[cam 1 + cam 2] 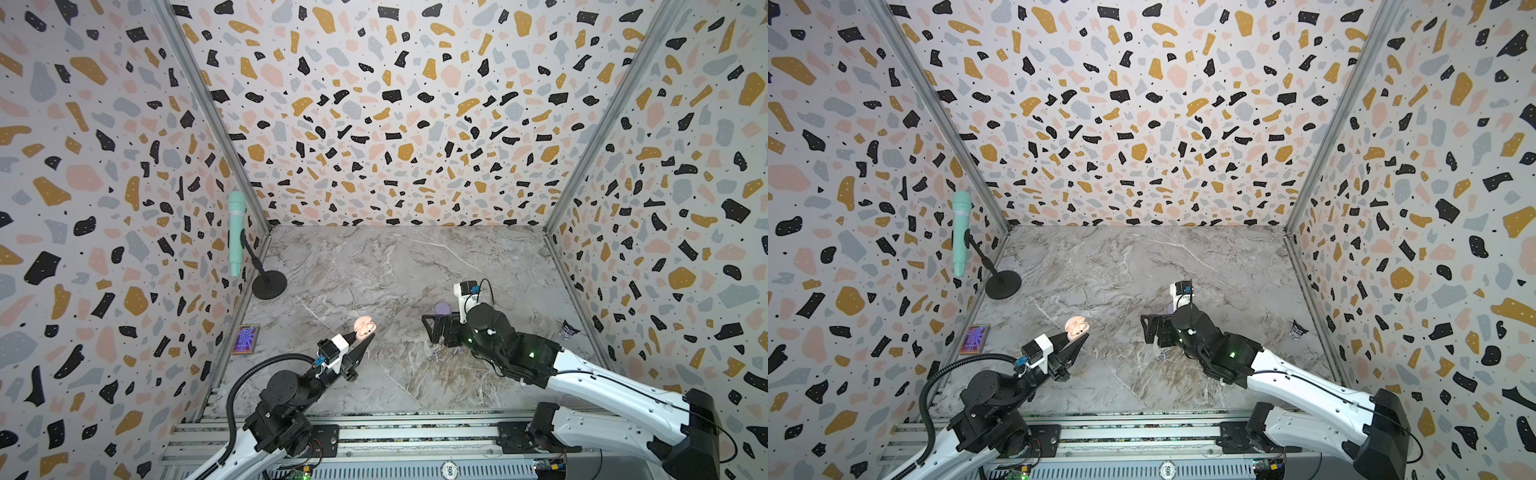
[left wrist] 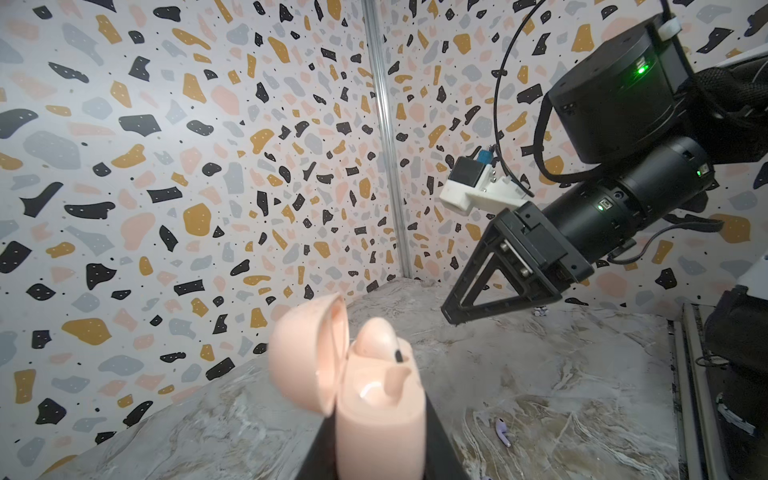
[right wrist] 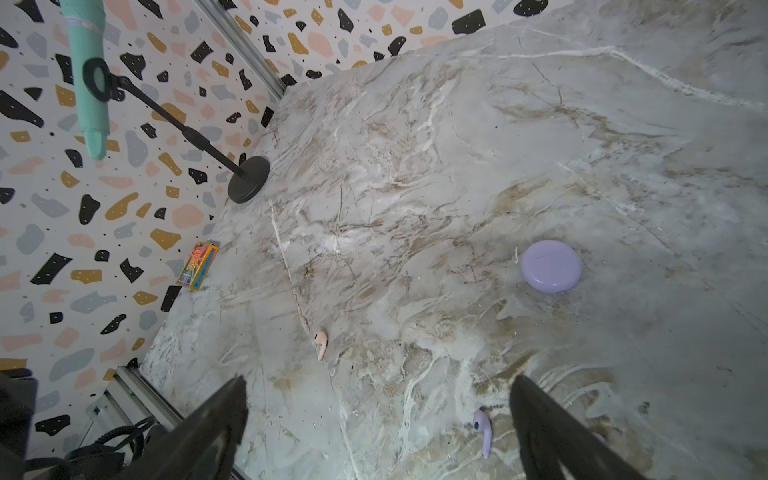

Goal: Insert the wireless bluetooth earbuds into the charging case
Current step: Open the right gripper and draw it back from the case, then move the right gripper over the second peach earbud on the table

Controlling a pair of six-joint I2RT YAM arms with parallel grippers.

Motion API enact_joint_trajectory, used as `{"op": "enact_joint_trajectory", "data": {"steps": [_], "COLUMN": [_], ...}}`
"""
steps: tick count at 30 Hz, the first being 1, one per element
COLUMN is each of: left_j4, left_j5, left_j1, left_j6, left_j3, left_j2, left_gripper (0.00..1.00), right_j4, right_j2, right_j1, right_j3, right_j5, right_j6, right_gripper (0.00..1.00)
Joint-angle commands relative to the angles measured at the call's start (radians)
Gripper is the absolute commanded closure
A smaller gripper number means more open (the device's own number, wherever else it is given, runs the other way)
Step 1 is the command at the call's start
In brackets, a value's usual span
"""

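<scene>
Left gripper [image 1: 362, 338] pinches a pink case [image 1: 364, 326] upright, lid swung open, a pink bud [image 2: 376, 338] standing stem-down inside. A loose pink bud [image 3: 321, 344] lies flat on the table [image 3: 415, 166]. Right gripper [image 3: 378, 382], jaws spread, hovers above a flat-lying lavender bud [image 3: 482, 432]; a shut lavender case [image 3: 550, 266] lies nearby.

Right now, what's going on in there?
The left tool is shut on the pink charging case, whose lid is open, with one pink earbud seated inside. The other pink earbud lies loose on the table. The right tool is open over the table, close to a lavender earbud. The lavender case lies closed nearby.
</scene>
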Motion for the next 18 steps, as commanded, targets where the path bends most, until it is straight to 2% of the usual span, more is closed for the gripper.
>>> {"op": "enact_joint_trajectory", "data": {"steps": [1, 5, 12, 17, 18], "left_j4": [0.029, 0.028, 0.023, 0.019, 0.019], "left_j5": [-0.037, -0.054, -0.075, -0.08, -0.082], "left_j1": [0.004, 0.005, 0.005, 0.005, 0.005], "left_j6": [0.025, 0.036, 0.048, 0.048, 0.048], "left_j3": [0.003, 0.001, 0.0, 0.0, 0.0], "left_j2": [-0.03, -0.043, -0.066, -0.075, -0.075], "left_gripper": [1.0, 1.0, 1.0, 1.0, 1.0], "right_j4": [-0.023, -0.035, -0.038, -0.009, 0.004], "right_j2": [0.044, 0.152, 0.373, 0.503, 0.532], "right_j1": [-0.003, -0.003, 0.001, 0.02, 0.023], "right_j3": [0.042, 0.077, 0.171, 0.235, 0.246], "right_j5": [-0.04, -0.108, -0.229, -0.275, -0.288], "right_j6": [-0.003, -0.017, -0.052, -0.064, -0.066], "right_gripper": [0.01, 0.01, 0.09, 0.12, 0.15]}}
